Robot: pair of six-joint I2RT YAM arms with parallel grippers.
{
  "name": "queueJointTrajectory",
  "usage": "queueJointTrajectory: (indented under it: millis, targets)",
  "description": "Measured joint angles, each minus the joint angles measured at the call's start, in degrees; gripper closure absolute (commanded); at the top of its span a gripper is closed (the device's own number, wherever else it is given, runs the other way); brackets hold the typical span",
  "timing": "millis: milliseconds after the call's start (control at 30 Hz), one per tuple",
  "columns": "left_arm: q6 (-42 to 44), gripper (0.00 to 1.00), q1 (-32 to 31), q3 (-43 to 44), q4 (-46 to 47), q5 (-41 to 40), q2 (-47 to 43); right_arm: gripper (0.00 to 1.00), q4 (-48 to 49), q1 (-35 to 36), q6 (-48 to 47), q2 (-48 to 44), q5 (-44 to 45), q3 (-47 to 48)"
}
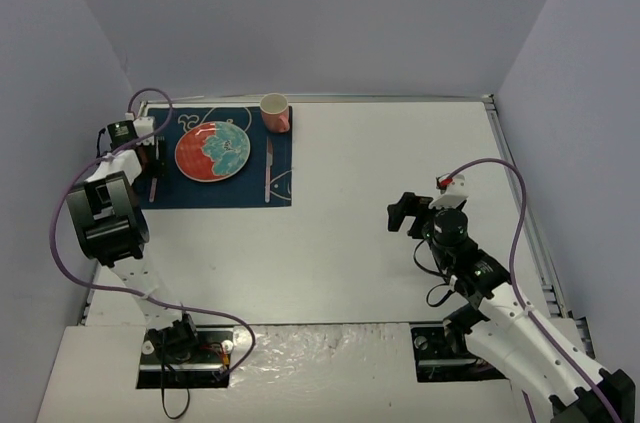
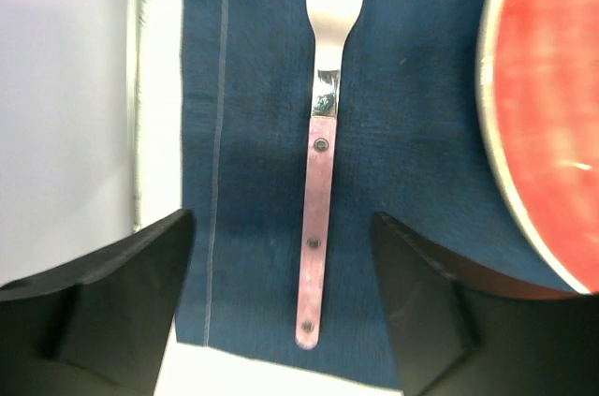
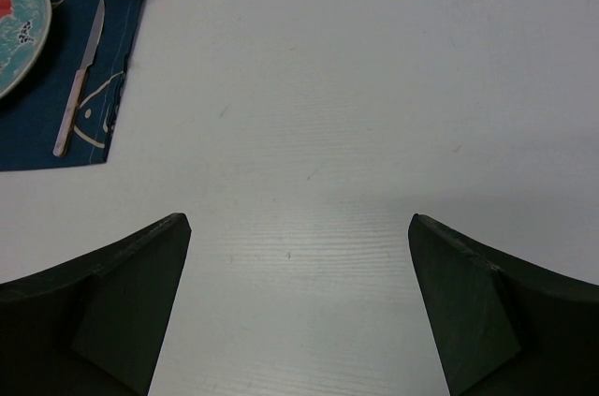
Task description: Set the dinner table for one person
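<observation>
Left gripper (image 2: 281, 227), jaws apart astride the fork (image 2: 323, 162) on the placemat (image 2: 412, 115), should rise straight up so no finger nudges it; right gripper (image 3: 298, 223) hangs spread wide

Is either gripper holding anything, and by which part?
Nothing. The left gripper stands open astride the fork handle, not touching it; the right gripper is open over the dinner table.

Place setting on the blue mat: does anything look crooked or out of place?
Nothing stands out. The fork lies straight left of the plate, the knife right, the cup at the mat's far corner.
</observation>
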Motion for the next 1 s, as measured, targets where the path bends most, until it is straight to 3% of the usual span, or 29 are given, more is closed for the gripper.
queueJointTrajectory:
  millis: [333,633,1000]
  targets:
    - [-9.3,0.04,0.0,-0.6,-0.2,1.7,-23.5,0.00,-1.5,0.0,-0.8,-3.1,0.1,2.4]
    - [-20.3,0.03,-1.4,-0.7,-11.0,1.4,-52.0,0.00,-4.1,0.0,-4.3,-5.1,4.5,10.0]
    - [-21.1,0.03,-23.0,-11.3,-28.8,-11.5,-74.8,0.00,-6.5,0.0,-12.0,-9.4,6.9,22.2]
